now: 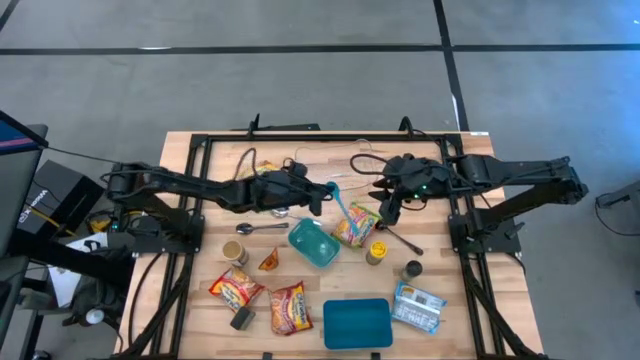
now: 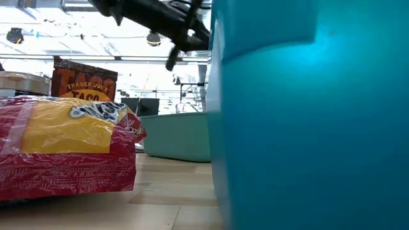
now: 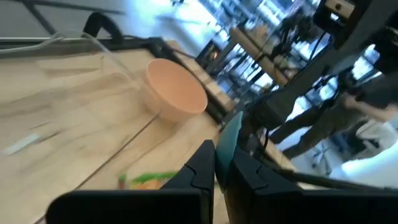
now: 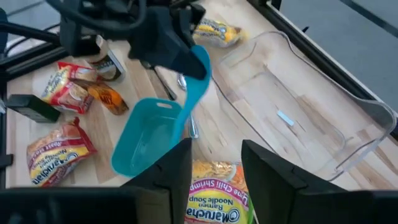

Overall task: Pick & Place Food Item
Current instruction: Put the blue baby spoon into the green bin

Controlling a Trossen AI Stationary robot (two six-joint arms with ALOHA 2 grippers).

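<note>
My left gripper [image 1: 324,192] reaches from the table's left to its middle and is shut on a flat teal utensil [image 4: 191,87]. The utensil slants down toward a shrimp ramen packet beside a teal container [image 1: 313,243] that rests on the wood. The packet [image 4: 217,196] lies flat on the table right of the container. My right gripper [image 4: 214,165] hangs open above that packet and touches nothing. A clear plastic tray [image 4: 298,106] stands at the far side. My left gripper pinches the teal utensil's wide upper end [image 4: 200,61] between its two fingers [image 3: 202,165], coming nearly level from the table's left. The utensil hangs slanting below the fingers. Its narrow lower end [image 4: 184,124] is over the shrimp ramen packet; I cannot tell whether it touches.
Two more ramen packets [image 1: 236,289] [image 1: 290,307], a flat teal box [image 1: 357,322], several cans [image 1: 234,251] [image 1: 377,252] and jars, a blue-white packet [image 1: 418,305] and a metal spoon [image 1: 262,229] lie on the near half. A peach bowl [image 3: 175,92] stands beside the clear tray.
</note>
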